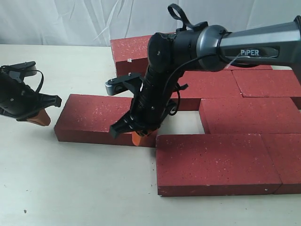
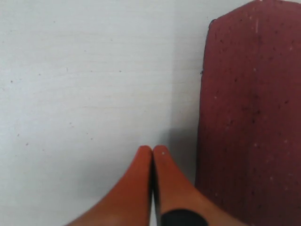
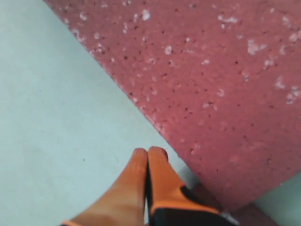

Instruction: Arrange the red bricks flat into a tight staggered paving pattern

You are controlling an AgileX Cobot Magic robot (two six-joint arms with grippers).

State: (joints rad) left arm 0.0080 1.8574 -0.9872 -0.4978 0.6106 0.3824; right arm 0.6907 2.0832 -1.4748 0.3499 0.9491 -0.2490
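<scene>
You've got the bricks [image 1: 249,115] lying flat on the table [image 1: 70,188], most of them packed on the right in offset rows. There's a back brick [image 1: 131,54], two in the next row, one below that, and a front brick [image 1: 216,162] with another to its right. Seams on the right look tight. A pocket of bare table shows left of the third-row brick, just behind the front brick. One loose brick [image 1: 94,117] lies flat left of the pack, long side across the exterior view, its right end near the front brick's left corner. Can't tell if those two touch, since your right arm [image 1: 254,47] covers the spot. Your right gripper [image 1: 138,137] reaches across the middle and sits low at the loose brick's near edge, by its right end. Its orange fingers [image 3: 157,162] are pressed together, holding nothing. The right wrist view puts the tips over bare table just beside the brick's edge; contact can't be told. Your left gripper [image 1: 41,118] is near the left edge of the exterior view, close to the loose brick's left end but apart from it. Its fingers [image 2: 138,165] are together too, empty. The left wrist view shows a strip of table between the tips and the brick. A white cloth [image 1: 70,19] hangs behind.
</scene>
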